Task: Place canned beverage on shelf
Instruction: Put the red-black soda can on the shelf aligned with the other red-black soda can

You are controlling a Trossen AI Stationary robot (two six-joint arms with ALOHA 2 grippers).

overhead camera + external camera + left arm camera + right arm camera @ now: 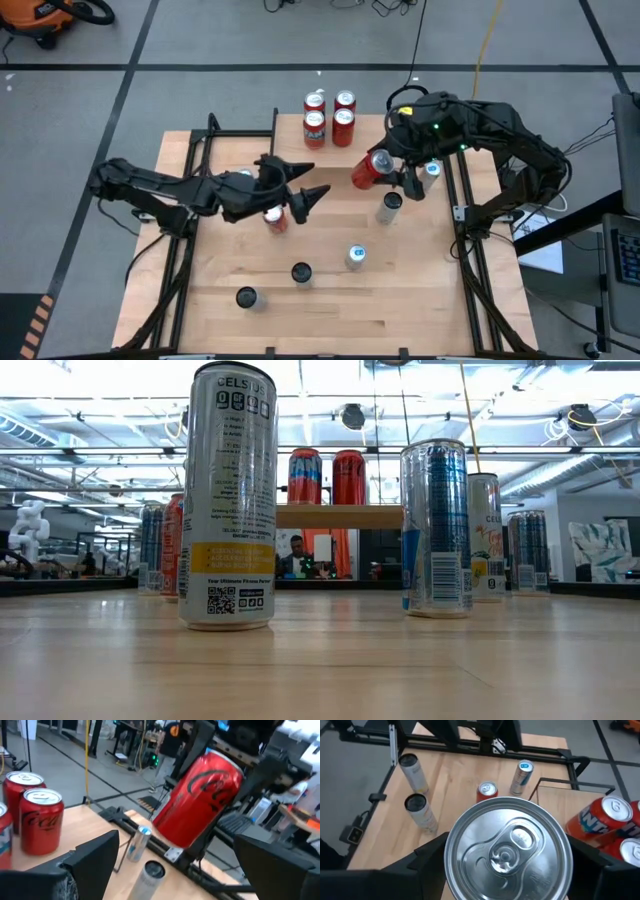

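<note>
Your right tool (385,172) is clamped around a red cola can (368,168), holding it tilted in the air just off the shelf's (290,135) right end. In its wrist view the can's silver lid (507,851) fills the frame between the two dark fingers (422,857). From the left wrist view you can see that same can (199,800) hanging at a slant, gripped from above.

Your left tool (305,185) sits mid-surface with its jaws spread wide and nothing between them, aimed toward the held can. A red can (274,218) stands just under it.

On the shelf, four cans (329,116) stand upright in a tight square: two cola cans and two orange-labelled ones. The low view shows two of them (322,476) up on the wooden top.

Out across the surface (400,300), slim cans stand loose: one (390,207) near the right tool, a blue-topped one (355,257), and two dark-topped ones (301,273) and (246,297) toward the near edge. One more (431,172) stands by the right rail.
</note>
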